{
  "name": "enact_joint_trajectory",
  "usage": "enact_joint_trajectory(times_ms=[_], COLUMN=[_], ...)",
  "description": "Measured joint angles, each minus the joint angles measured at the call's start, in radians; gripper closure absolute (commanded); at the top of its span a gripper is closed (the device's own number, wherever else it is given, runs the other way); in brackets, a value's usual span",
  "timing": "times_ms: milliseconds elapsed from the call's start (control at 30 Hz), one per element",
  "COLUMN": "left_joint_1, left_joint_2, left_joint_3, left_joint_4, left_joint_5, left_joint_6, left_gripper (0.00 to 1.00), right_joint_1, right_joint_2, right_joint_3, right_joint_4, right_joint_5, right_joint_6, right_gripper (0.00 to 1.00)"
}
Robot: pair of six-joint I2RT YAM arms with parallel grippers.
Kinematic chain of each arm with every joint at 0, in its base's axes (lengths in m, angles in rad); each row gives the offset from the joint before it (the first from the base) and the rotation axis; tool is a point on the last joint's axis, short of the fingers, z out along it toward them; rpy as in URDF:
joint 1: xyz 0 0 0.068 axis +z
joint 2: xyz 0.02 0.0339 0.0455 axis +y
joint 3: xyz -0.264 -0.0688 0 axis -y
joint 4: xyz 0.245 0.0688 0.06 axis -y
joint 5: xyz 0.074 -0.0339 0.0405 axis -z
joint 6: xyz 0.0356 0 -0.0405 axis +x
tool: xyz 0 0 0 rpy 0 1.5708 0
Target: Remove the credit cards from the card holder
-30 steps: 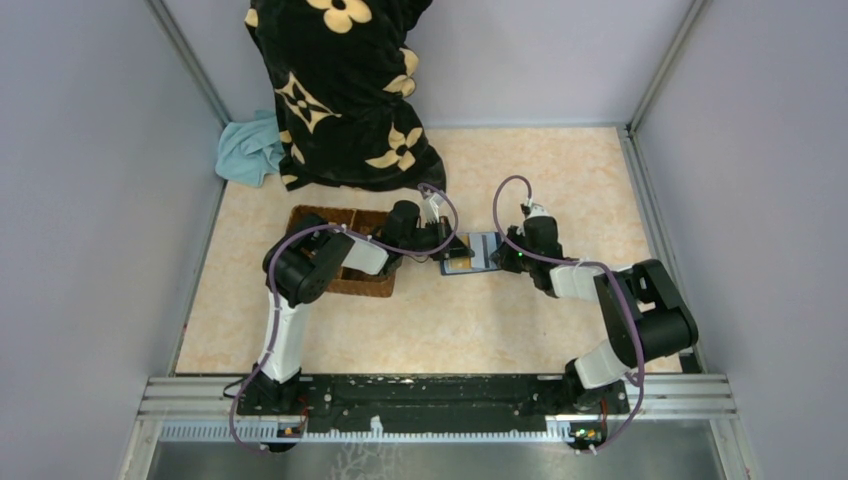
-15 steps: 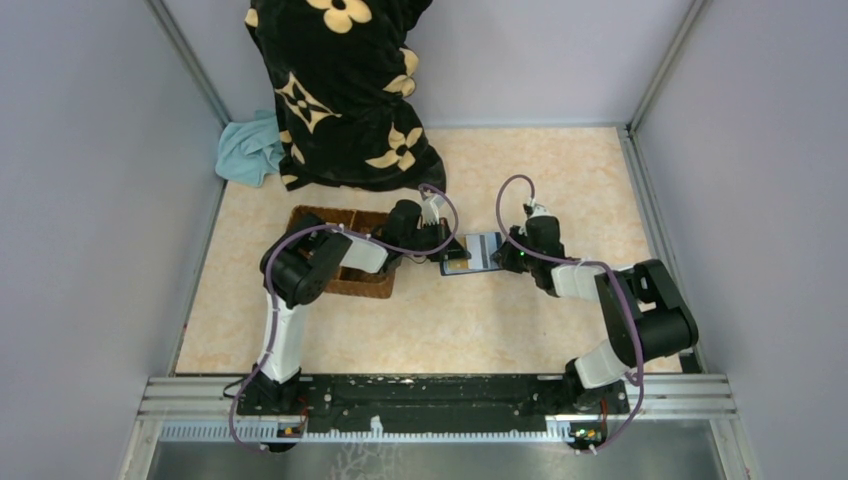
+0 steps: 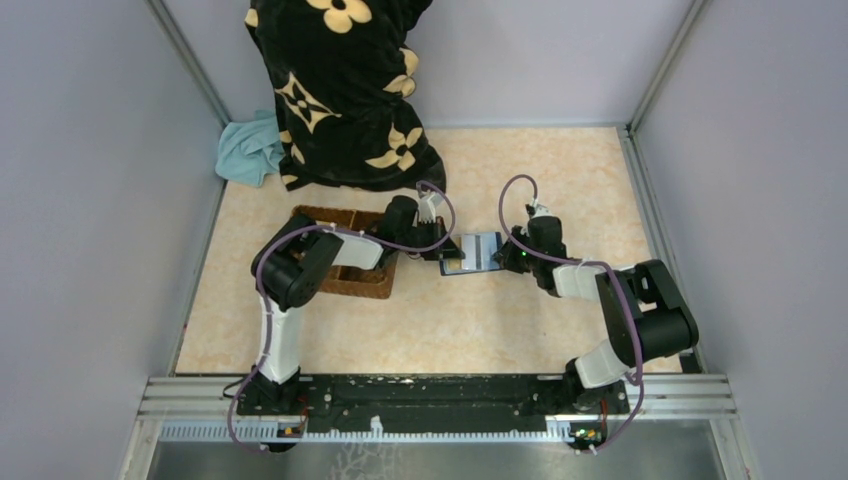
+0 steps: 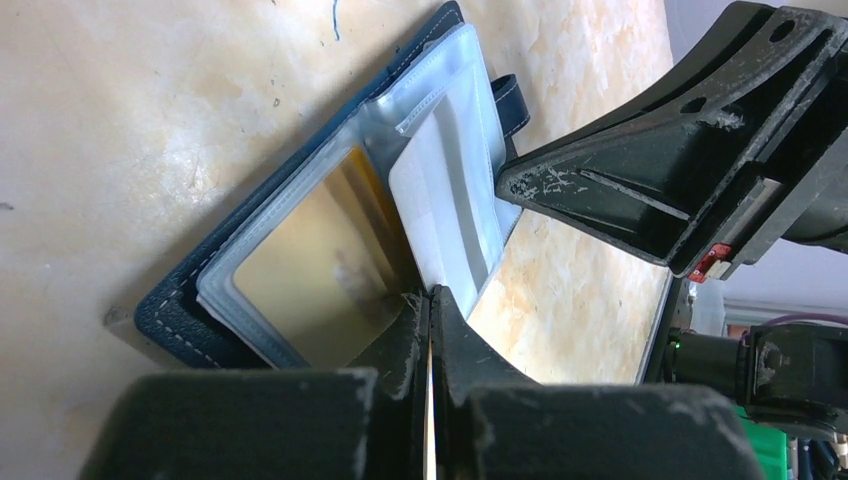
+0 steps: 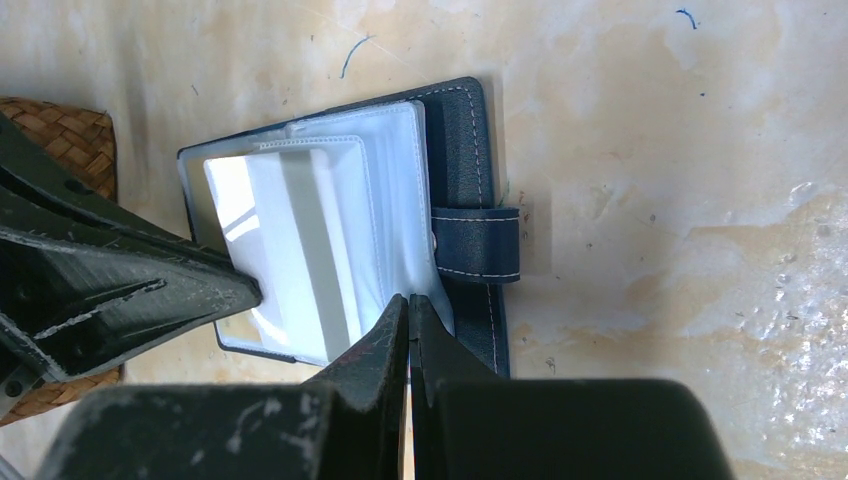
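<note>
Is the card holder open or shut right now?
Open: card holder lies spread, clear sleeves exposed, gold card inside one.

A pale beige, marbled bench [image 3: 540, 330] sits boxed in by plain grey-lavender walls [image 3: 90, 200] under even, soft light. A black floral blanket [image 3: 340, 90] hangs at the back, with a teal cloth [image 3: 250, 150] beside it.

The top view looks down from high behind the 6 o'clock edge of the tabletop [image 3: 560, 170], far enough to show it whole. The wrist views sit very near, looking along the left claw [image 4: 430, 295] and right claw [image 5: 407, 300], and share the card holder [image 5: 462, 160] from opposite sides.
</note>
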Motion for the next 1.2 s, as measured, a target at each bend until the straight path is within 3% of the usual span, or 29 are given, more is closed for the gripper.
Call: enact_joint_trajectory(times_ms=[433, 867, 933, 1100, 1200], left_joint_1=[0.001, 0.006, 0.007, 0.015, 0.022], left_joint_2=[-0.135, -0.253, -0.268, -0.274, -0.274], left_joint_3=[-0.001, -0.050, -0.064, -0.082, -0.107], left_joint_4=[-0.113, -0.091, -0.072, -0.002, 0.069], left_joint_5=[-0.030, -0.025, -0.015, 0.054, 0.113], left_joint_6=[0.052, 0.063, 0.060, 0.035, 0.001], left_gripper=[1.00, 1.00, 1.00, 1.00, 1.00], right_joint_1=[-0.003, -0.013, -0.013, -0.013, -0.013], right_joint_2=[-0.005, -0.127, -0.180, -0.327, -0.416], right_joint_3=[-0.006, -0.118, -0.145, -0.150, -0.142], right_joint_4=[0.004, 0.037, 0.058, 0.092, 0.089], right_joint_5=[0.000, -0.072, -0.112, -0.184, -0.200], right_joint_6=[-0.003, -0.018, -0.014, -0.007, -0.020], right_gripper=[1.00, 1.00, 0.94, 0.62, 0.58])
